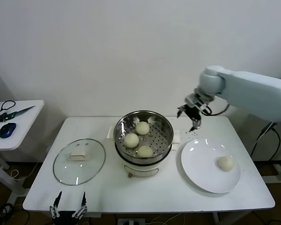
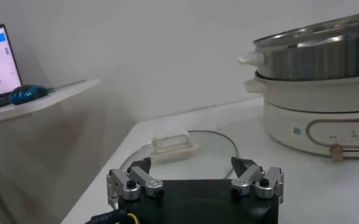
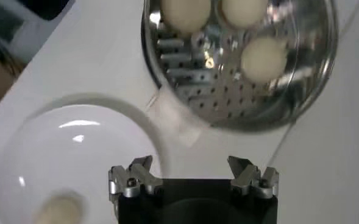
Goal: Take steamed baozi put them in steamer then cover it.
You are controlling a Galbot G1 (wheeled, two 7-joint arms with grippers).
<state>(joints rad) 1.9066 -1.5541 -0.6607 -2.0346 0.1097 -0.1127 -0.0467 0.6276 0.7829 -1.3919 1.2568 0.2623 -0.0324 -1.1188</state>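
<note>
The steel steamer stands mid-table with three cream baozi on its perforated tray; it also shows in the right wrist view and the left wrist view. A fourth baozi lies on the white plate, also seen in the right wrist view. The glass cover with its cream handle lies flat on the table left of the steamer. My right gripper is open and empty, in the air between steamer and plate. My left gripper is open and empty at the table's front edge, facing the cover.
A side table at far left holds a blue mouse, scissors and a laptop. A wall stands close behind the table.
</note>
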